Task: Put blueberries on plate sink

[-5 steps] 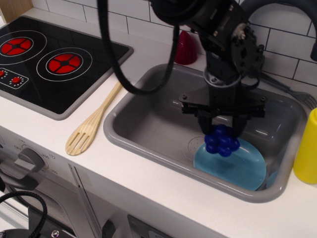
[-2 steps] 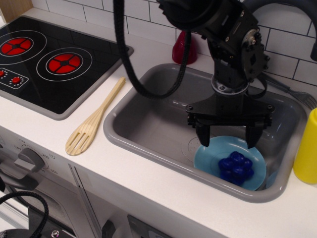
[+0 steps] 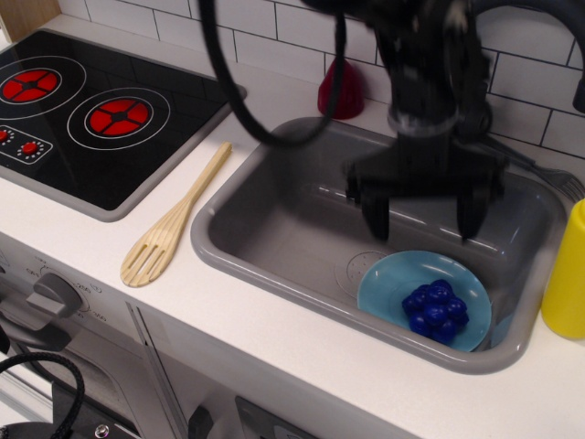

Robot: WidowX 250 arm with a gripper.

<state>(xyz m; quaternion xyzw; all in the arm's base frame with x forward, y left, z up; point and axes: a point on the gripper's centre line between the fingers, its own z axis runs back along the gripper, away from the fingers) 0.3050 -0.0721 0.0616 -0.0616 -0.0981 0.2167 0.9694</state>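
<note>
Since a moment ago the hand (image 3: 422,222) has risen clear of the plate (image 3: 388,283), and it now looks motion-blurred above the sink (image 3: 274,229), its two dark fingers (image 3: 375,215) spread wide apart and gripping nothing. A second ago it held the blueberries (image 3: 436,309) just above the plate; they now lie released on the plate's right half, apart from the hand. The cluster is small, glossy and deep blue, a knot of round berries catching little highlights, far narrower than the plate beneath it. That plate is round, flat and light blue, resting on the floor of the grey basin at its front right corner, beside the embossed drain ring. On the tabletop, a wooden spatula (image 3: 174,224) lies left of the sink, and a dark red cone toy (image 3: 343,91) stands behind it.
</note>
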